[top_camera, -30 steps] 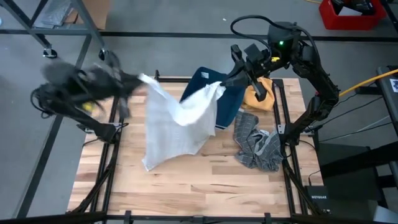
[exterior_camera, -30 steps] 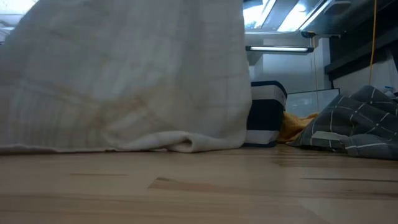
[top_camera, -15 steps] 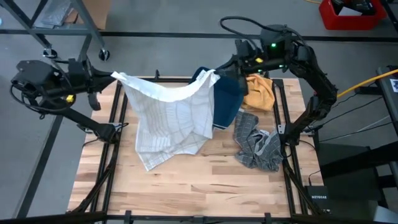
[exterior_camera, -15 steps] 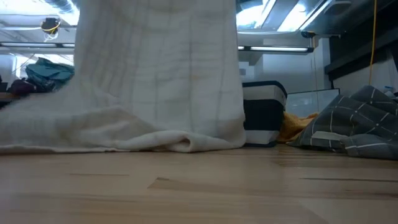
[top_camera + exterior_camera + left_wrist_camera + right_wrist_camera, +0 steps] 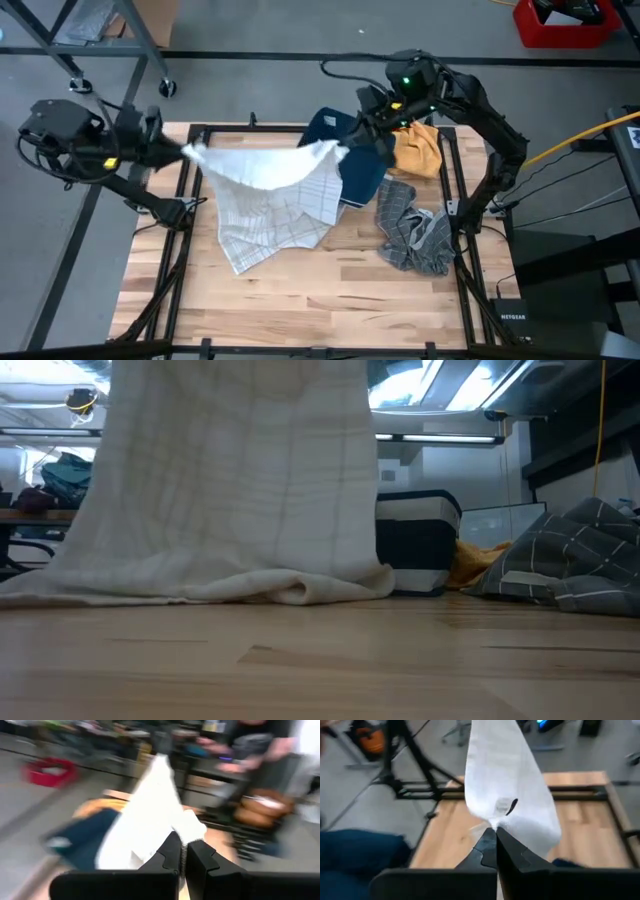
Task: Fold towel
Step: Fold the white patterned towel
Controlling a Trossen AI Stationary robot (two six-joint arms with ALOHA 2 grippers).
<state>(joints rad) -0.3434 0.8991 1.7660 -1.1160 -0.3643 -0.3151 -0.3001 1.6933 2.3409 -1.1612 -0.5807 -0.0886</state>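
Towel's up in the air, no fold yet

Left hand (image 5: 178, 152) and right hand (image 5: 347, 143) each pinch shut on a top corner of the white towel (image 5: 268, 195); it sags between them, lower edge bunched on the table (image 5: 330, 285) below; spreading and folding all left.

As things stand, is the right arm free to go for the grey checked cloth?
Probably not: the right tool is shut on a corner of the white towel, stretched to the left tool. The grey cloth lies uncovered nearby.
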